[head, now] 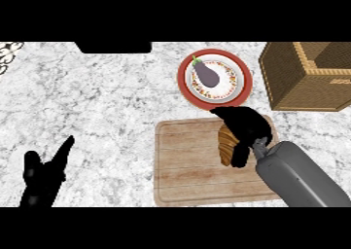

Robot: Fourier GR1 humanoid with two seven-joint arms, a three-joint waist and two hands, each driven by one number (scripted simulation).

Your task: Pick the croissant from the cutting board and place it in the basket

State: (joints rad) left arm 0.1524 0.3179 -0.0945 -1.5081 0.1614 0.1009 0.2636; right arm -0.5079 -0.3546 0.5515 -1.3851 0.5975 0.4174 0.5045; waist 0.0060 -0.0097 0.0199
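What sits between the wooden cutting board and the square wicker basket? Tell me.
In the head view, only bare marble counter separates the wooden cutting board from the square wicker basket. The red-rimmed plate holding an eggplant lies to the basket's left.

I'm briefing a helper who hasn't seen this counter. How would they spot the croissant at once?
Find the wooden cutting board near the counter's front. On its right part lies the croissant, under the right hand, whose fingers curl round it. It is the only golden-brown ridged pastry; the eggplant is purple, on a plate.

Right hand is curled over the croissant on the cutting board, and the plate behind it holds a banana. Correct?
Not quite. In the head view the plate holds an eggplant, not a banana. The right hand is indeed curled over the croissant on the cutting board.
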